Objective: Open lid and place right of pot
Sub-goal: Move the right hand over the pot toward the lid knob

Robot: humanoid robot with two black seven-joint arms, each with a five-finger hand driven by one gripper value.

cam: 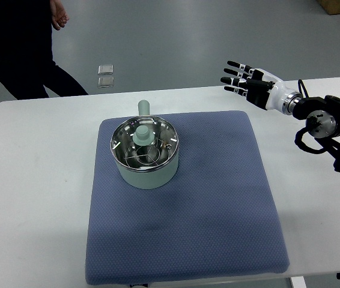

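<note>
Top view shows the glass lid [144, 142] seated on the pale green pot [146, 157], knob [143, 132] up. Only the right hand [255, 85] appears, right of and beyond the pot, well apart, fingers [236, 71] spread, holding nothing, pointing left.

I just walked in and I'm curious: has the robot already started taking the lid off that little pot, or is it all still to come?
Nothing looks done yet. The glass lid sits on the pale green pot, on the far left part of the blue mat. The right hand hangs off beyond the mat's far right corner, fingers spread and holding nothing. All is still left: reaching in, gripping the lid's knob, lifting it, and setting it on the mat right of the pot.
</note>
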